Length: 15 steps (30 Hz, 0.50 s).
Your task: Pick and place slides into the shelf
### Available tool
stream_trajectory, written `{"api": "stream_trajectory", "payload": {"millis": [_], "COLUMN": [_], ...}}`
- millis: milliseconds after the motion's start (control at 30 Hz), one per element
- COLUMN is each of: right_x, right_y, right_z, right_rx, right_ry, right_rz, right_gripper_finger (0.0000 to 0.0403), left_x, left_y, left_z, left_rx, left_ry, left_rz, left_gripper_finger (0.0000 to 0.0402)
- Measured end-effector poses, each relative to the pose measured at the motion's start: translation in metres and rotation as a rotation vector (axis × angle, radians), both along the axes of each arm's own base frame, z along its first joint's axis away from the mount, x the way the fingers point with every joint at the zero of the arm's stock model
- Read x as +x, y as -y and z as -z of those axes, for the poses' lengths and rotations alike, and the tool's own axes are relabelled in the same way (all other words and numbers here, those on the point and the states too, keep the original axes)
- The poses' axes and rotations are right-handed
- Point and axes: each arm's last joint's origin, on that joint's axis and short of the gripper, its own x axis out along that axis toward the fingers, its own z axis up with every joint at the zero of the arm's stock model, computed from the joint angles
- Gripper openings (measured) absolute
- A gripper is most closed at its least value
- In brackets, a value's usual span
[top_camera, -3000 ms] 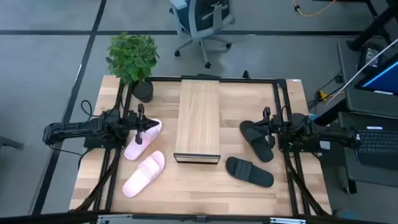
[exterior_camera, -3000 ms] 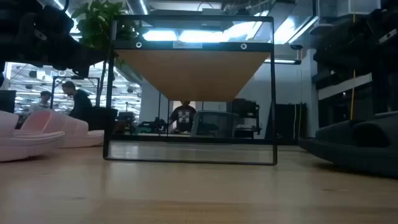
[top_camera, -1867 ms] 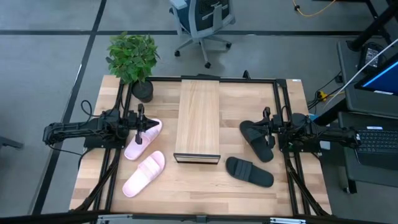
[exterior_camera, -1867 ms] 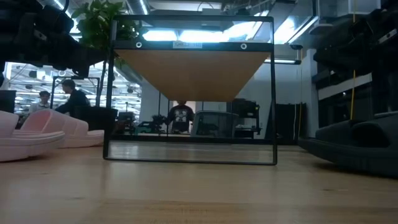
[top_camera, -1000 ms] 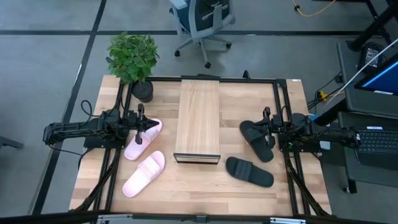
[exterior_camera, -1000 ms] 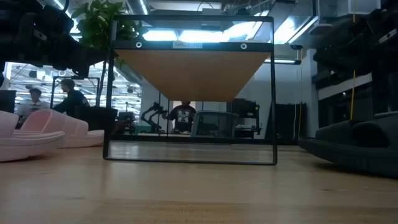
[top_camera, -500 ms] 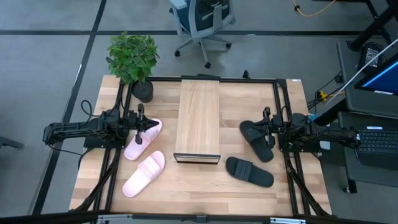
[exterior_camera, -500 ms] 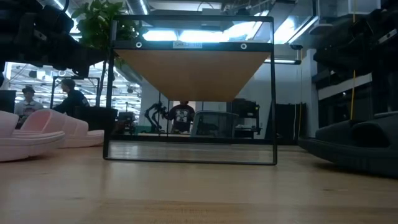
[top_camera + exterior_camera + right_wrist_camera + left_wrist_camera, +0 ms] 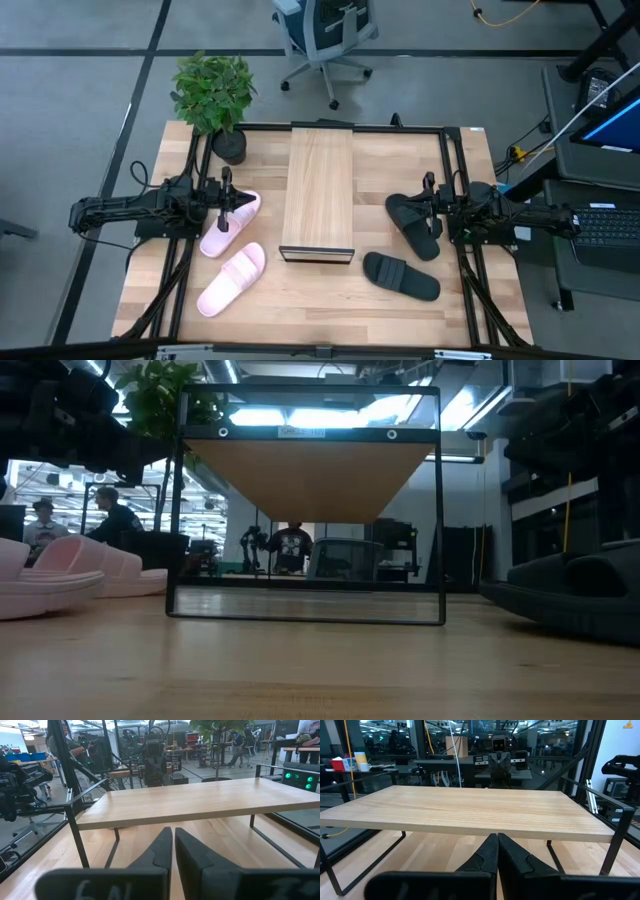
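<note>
While both arms' jaws sit closed, rect. wood-plank shelf (image 9: 318,190) w/ dark frame stands bare

Robotics lab: workbenches (image 9: 395,767), more robot arms (image 9: 152,750) behind.

The shelf (image 9: 318,193), a long low rack with a light wood plank top and dark frame, stands mid-table, running from the far edge toward the near edge. Two pale pink slides lie toward the table's left edge: one (image 9: 229,224) just beside the shelf, the other (image 9: 231,279) nearer the near edge. Two black slides lie toward the right edge: one (image 9: 413,225) beside the shelf, the other (image 9: 400,275) nearer the near edge.
</note>
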Motion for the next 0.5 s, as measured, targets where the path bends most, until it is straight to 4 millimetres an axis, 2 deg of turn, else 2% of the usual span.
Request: {"api": "stream_trajectory", "payload": {"millis": [300,500], "right_x": [0.0,0.0], "right_y": [0.0,0.0], "right_z": [0.0,0.0], "right_rx": [-0.002,-0.078], "right_ry": [0.0,-0.003], "right_rz": [0.0,0.003], "right_gripper_finger": [0.0024,0.0024], "left_x": [0.0,0.0], "left_y": [0.0,0.0], "left_z": [0.0,0.0001], "left_rx": [0.0,0.0], "left_ry": [0.0,0.0], "left_rz": [0.0,0.0], "left_gripper_finger": [0.0,0.0]}}
